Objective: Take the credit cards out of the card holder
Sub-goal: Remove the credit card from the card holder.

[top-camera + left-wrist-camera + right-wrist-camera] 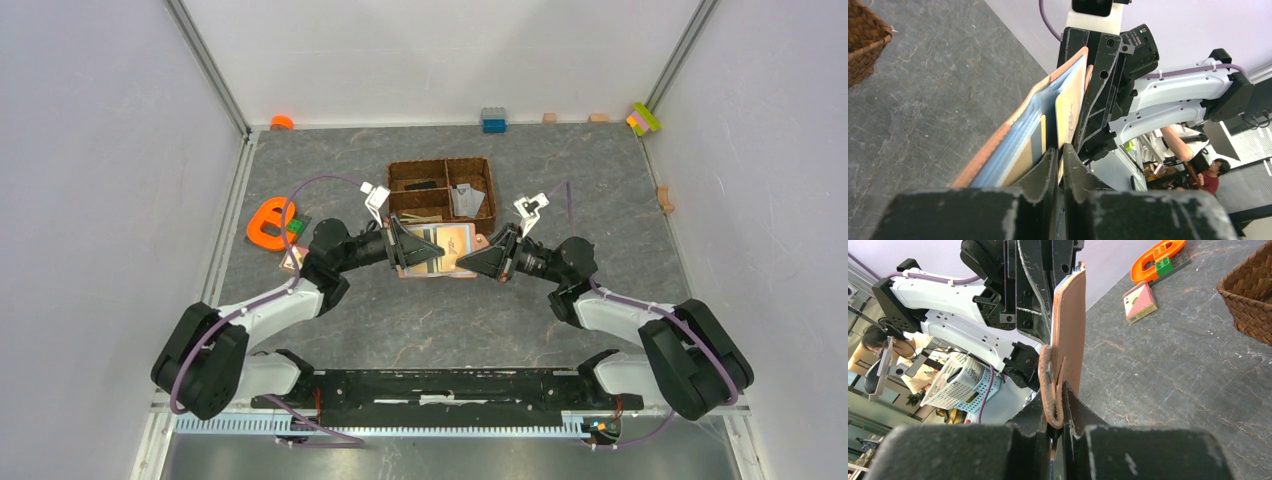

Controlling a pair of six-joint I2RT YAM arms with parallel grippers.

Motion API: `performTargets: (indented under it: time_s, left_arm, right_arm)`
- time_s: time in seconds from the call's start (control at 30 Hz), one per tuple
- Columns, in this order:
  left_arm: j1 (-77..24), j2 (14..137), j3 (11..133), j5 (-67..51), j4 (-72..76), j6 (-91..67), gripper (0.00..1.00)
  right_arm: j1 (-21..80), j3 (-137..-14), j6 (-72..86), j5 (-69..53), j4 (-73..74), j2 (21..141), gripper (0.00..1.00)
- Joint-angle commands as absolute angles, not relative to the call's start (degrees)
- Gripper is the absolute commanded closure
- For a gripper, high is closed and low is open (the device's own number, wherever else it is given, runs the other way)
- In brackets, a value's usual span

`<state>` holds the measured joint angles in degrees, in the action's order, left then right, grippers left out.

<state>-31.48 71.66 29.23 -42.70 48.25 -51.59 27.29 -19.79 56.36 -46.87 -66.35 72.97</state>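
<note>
The salmon-pink card holder point(450, 246) is open and held off the table between both grippers, just in front of the basket. My left gripper point(398, 247) is shut on the near edge of a gold-tan card point(1069, 112) that stands in the holder's inner pockets point(1023, 145). A second tan card point(1024, 159) sits in a lower pocket. My right gripper point(487, 258) is shut on the holder's opposite edge by the snap tab point(1050, 385). The holder's pink outer face point(1072, 325) stands upright in the right wrist view. A dark grey-blue card shows in the holder.
The brown woven divided basket point(442, 163) stands just behind the holder, with flat items in its compartments. An orange piece point(268, 222) and a small red card box point(1140, 301) lie to the left. Small blocks point(493, 120) sit along the back wall.
</note>
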Motion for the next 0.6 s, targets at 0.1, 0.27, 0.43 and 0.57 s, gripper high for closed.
performTargets:
  time_s: [0.1,0.27,0.43,0.57]
  left_arm:
    - [-32.09,70.45,30.50,-41.13,44.15,-50.20,0.98]
    - [-32.02,65.58,29.99,-34.71,35.75,-45.82,0.98]
    - [-31.19,63.52,29.59,-29.94,31.15,-44.63,0.98]
    - [-30.79,64.07,29.58,-30.09,31.29,-45.17,0.98]
  right_arm:
    - [27.30,-19.97,55.68,-46.93,-68.88,72.60,0.84]
    - [25.63,-18.82,54.29,-45.36,-66.27,70.22,0.74]
    - [24.11,-17.52,55.39,-44.64,-67.46,69.75,0.86]
    - [22.97,-16.38,58.26,-45.01,-71.44,70.66,0.92]
